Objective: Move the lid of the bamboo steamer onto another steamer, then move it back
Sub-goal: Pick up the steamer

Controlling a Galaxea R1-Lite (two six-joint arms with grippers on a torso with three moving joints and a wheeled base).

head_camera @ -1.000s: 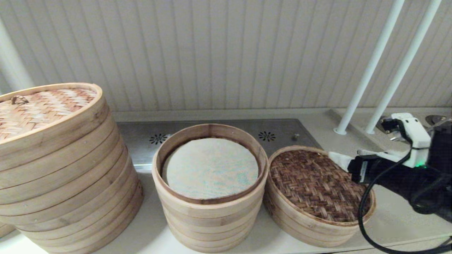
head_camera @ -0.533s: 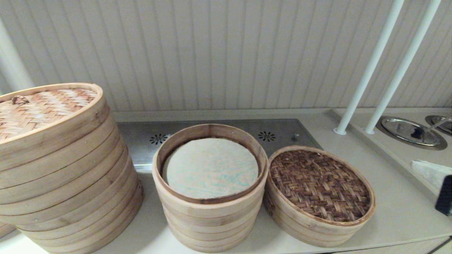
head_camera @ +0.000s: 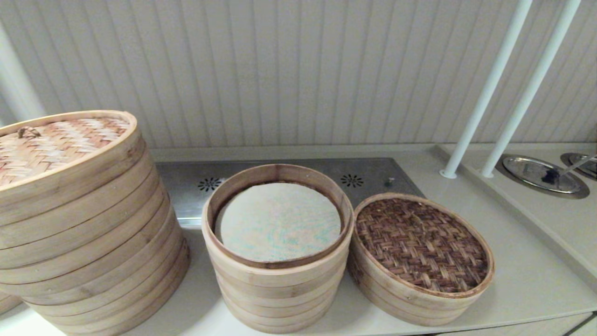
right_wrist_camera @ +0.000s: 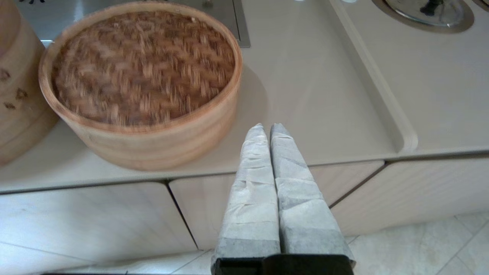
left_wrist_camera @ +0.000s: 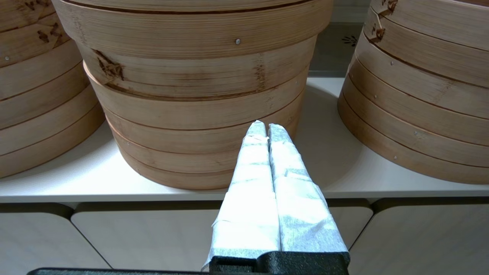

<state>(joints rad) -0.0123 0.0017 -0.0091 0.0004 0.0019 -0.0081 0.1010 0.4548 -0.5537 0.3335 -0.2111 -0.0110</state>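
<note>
White-wrapped right gripper (right_wrist_camera: pixel 266 128) closed, low

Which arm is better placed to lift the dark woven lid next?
Right. The right hand, shut, faces the bamboo steamer lid from off the counter's front edge; the left hand, shut, faces the tall left stack.
</note>
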